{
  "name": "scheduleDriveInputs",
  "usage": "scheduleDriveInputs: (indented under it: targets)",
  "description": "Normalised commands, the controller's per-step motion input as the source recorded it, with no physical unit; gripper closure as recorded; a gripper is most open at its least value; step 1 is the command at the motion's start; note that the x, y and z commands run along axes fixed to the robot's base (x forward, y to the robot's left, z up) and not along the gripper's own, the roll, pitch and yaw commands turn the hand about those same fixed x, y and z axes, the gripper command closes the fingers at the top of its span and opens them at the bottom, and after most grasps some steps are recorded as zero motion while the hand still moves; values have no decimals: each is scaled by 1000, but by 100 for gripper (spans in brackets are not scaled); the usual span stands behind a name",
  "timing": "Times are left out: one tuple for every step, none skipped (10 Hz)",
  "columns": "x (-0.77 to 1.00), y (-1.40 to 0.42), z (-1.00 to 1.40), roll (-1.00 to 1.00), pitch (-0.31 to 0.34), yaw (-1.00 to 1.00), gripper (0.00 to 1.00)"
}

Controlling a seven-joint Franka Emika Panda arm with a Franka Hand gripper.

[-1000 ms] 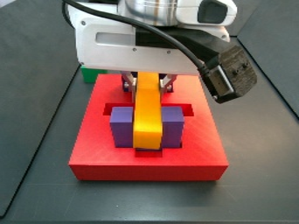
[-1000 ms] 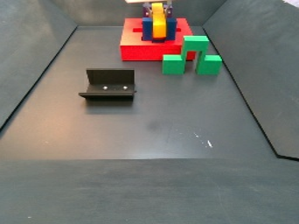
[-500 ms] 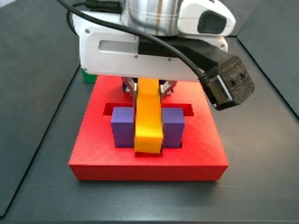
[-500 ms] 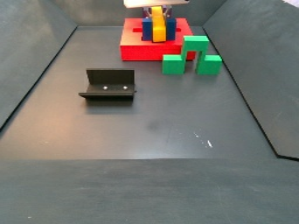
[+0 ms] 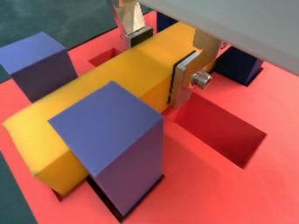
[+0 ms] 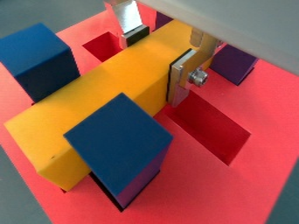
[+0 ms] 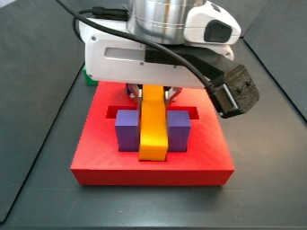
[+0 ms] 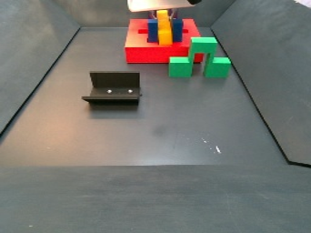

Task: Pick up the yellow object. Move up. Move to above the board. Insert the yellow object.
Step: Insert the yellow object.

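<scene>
Two silver fingers (image 5: 187, 77) of the gripper (image 7: 153, 87) clamp the yellow object (image 5: 111, 109) near its middle, jaws closed to the bar's width, directly above the board (image 7: 150, 166). By my reading the last step, insertion, is in hand: in a side view the bar leans down between the posts (image 7: 178, 130) standing on the board, its lower end at the board's face near the front edge. Next comes a slow descent, then parting the jaws once it seats.
</scene>
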Motion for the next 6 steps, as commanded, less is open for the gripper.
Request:
scheduleDriveInputs:
  targets:
    - [146, -6, -154, 0, 1, 0, 100]
    - [74, 0, -137, 0, 9, 0, 100]
    - [9, 0, -149, 0, 7, 0, 100]
    - [0, 0, 0, 33, 0, 0, 100]
    - [0, 0, 0, 4, 0, 0, 100]
    - [-51, 0, 0, 27, -19, 0, 100]
